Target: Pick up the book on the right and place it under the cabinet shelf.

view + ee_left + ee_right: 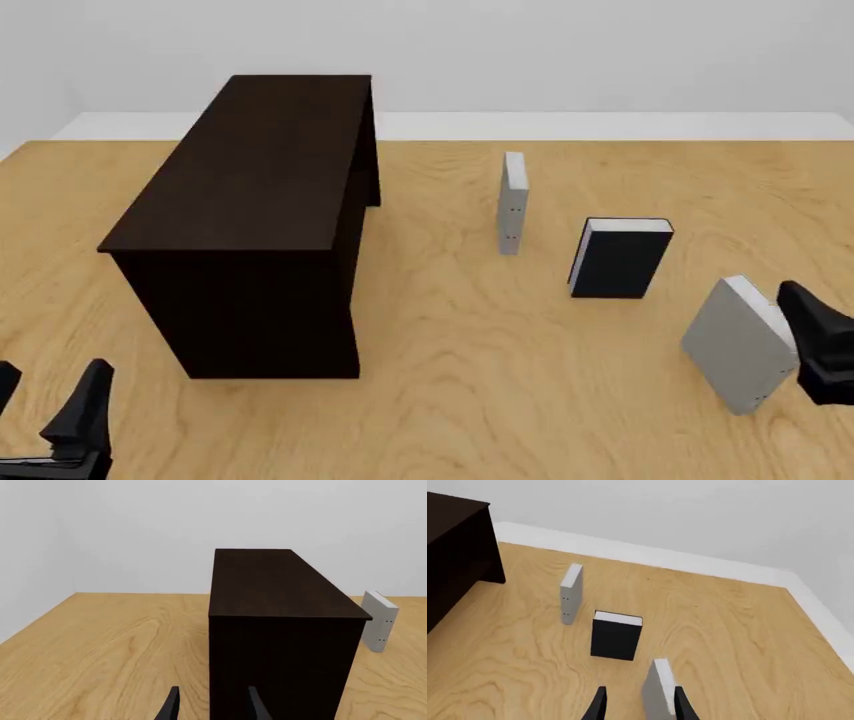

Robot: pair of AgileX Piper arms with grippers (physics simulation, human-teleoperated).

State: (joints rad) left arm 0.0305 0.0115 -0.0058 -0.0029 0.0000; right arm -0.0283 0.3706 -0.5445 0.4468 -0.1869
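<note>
Left gripper [210, 705] shows parted, empty fingers before the cabinet [280, 630]. From the front, right gripper [817, 345] touches the tilted book [738, 345]; whether it grips is unclear. Right wrist: book between spread fingers [680, 705].

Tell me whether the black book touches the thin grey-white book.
Apart. The front view shows bare table between the black book and the thin grey-white book.

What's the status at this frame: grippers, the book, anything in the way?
Left gripper open, idle near the cabinet shelf. Right gripper open, straddling the book, not closed. Black book and thin grey book stand between.
</note>
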